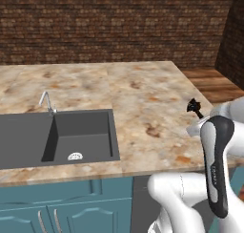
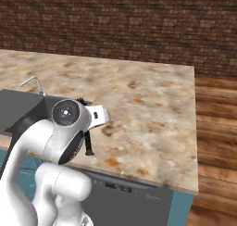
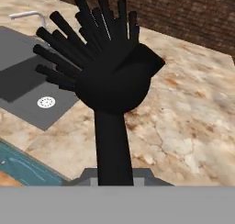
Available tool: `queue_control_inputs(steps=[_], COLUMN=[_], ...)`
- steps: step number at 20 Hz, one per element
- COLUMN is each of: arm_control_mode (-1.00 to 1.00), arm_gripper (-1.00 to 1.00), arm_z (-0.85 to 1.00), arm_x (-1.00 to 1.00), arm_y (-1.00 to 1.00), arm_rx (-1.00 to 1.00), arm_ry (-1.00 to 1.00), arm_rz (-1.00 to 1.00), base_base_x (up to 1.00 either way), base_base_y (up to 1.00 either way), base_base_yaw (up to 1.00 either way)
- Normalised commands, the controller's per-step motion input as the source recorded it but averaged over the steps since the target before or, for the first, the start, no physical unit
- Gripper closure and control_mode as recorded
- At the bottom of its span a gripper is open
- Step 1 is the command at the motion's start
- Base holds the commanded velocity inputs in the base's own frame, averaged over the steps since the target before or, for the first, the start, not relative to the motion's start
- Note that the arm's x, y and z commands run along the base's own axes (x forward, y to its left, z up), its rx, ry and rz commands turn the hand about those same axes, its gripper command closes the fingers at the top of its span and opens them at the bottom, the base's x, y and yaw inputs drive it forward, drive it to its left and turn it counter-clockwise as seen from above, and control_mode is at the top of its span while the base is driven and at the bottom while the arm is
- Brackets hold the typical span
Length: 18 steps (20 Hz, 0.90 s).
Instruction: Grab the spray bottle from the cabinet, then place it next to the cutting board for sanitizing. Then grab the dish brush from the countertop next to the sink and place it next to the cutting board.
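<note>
1 all-black dish brush (image 3: 110, 81), bristles fanned, handle clamped in end effector (image 3: 114, 175).

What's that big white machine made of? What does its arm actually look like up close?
The arm is built of rounded, glossy white shells joined like thick tubes. One joint ends in a dark round cap with a small pale centre; in the left base view, a long black-and-grey strip runs along a segment. No loose cables show. The gripper has small dark finger tips.

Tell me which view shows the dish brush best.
The hand view: the dish brush shows large, bristles fanned, handle running down to the gripper. Left base view catches its bristle head past the arm; right base view shows the handle end below the wrist.
</note>
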Motion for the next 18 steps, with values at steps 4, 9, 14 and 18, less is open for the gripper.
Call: queue_control_inputs(steps=[4,9,14,18], arm_control_mode=[-1.0,-1.0,1.0,1.0], arm_gripper=[1.0,1.0,1.0,1.0], arm_z=[1.0,0.96,0.15,0.0], arm_x=[-0.8,-0.85,-0.2,0.0], arm_y=[0.22,0.31,0.06,0.0], arm_rx=[-0.07,-0.01,0.0,0.0], arm_ry=[-0.33,-0.24,-0.06,0.0], arm_rz=[0.05,0.03,0.0,0.0], base_base_x=[0.0,0.0,-0.8,-1.0], base_base_y=[0.0,0.0,0.2,0.82], base_base_yaw=[0.0,0.0,0.03,0.14])
